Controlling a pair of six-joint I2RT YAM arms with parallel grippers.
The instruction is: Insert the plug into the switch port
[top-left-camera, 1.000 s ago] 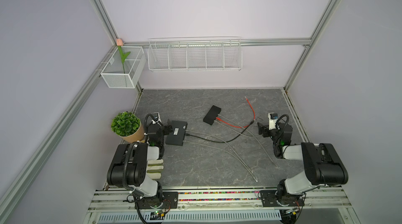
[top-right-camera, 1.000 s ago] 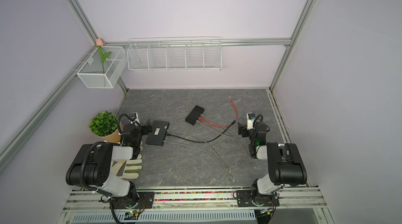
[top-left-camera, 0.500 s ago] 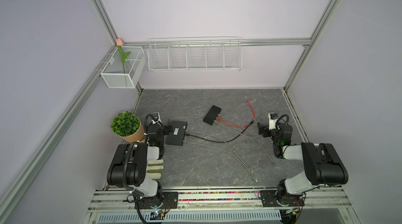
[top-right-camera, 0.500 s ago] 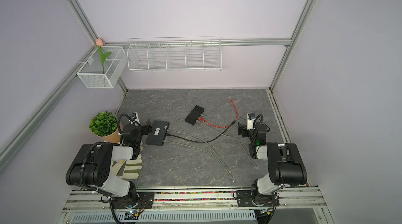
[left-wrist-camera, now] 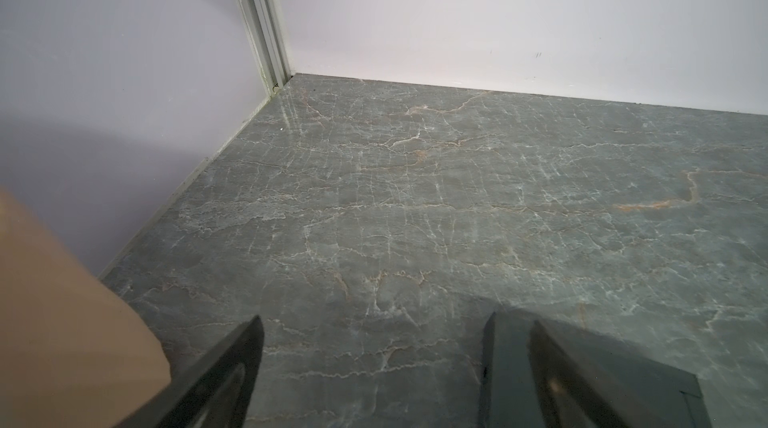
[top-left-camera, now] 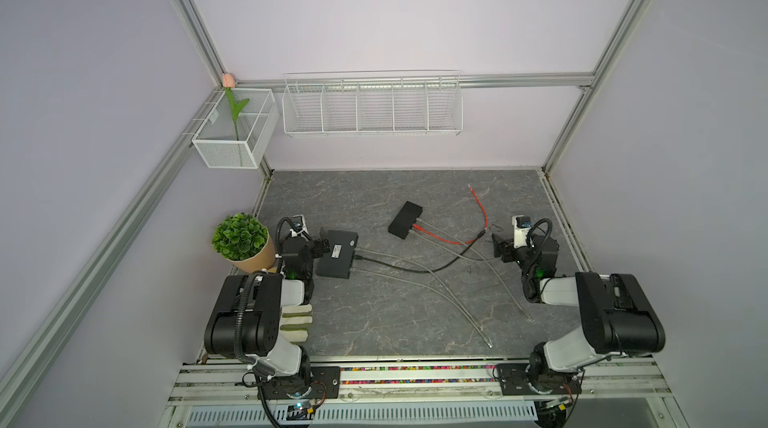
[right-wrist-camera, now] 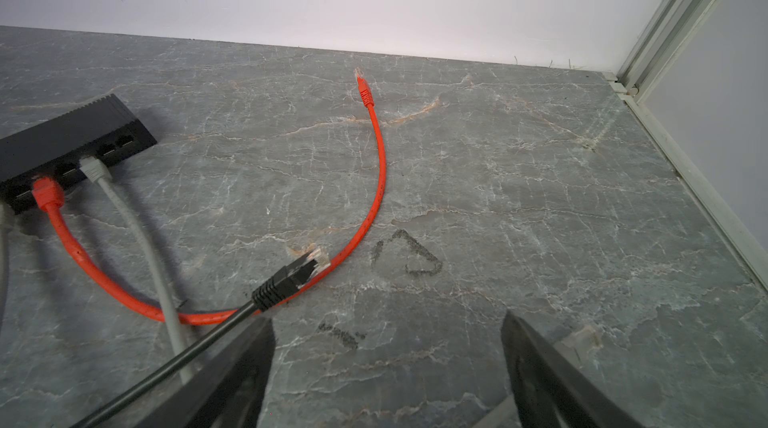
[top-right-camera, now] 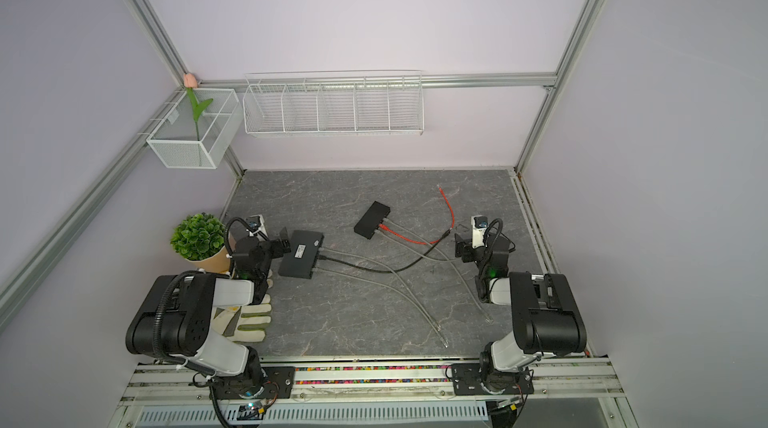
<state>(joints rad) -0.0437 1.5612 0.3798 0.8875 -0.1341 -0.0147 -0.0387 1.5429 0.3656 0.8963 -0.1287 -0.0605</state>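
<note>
**Pincers.** The right pincer [right-wrist-camera: 386, 347] is set wide and nothing is held in it. The left pincer [left-wrist-camera: 374, 347] is likewise wide and empty, low over the desk [left-wrist-camera: 415, 197] at the left, just beside the left switch [top-left-camera: 337, 253].

**Plug.** The black plug [right-wrist-camera: 305, 268] is found loose on the desk, right of centre, just ahead of the right pincer. Its tip meets the red cable [right-wrist-camera: 376, 181]; whether it rests on or against that cable cannot be told. Its black cable [top-left-camera: 399, 270] is traced back to the left switch. A red plug [right-wrist-camera: 365, 91] lies free farther off. The black plug is judged to be the one meant, being nearest, though this is not confirmed.

**Port.** The far switch [right-wrist-camera: 75, 135] sits mid-desk. Red and grey leads are already seated in it, and empty ports [right-wrist-camera: 118, 145] are seen beside the grey lead [right-wrist-camera: 97, 170].

**Handling, as judged.**
- The plug is taken to be light, small and hard, with a fragile clear tip and latch.
- The cable is taken to be springy, so twisting or dragging of the plug is to be expected.
- A grip is advised across the ribbed boot just behind the tip, with the latch left free.
- The switch is light and may slide when pushed, so bracing by the left pincer is suggested.
</note>
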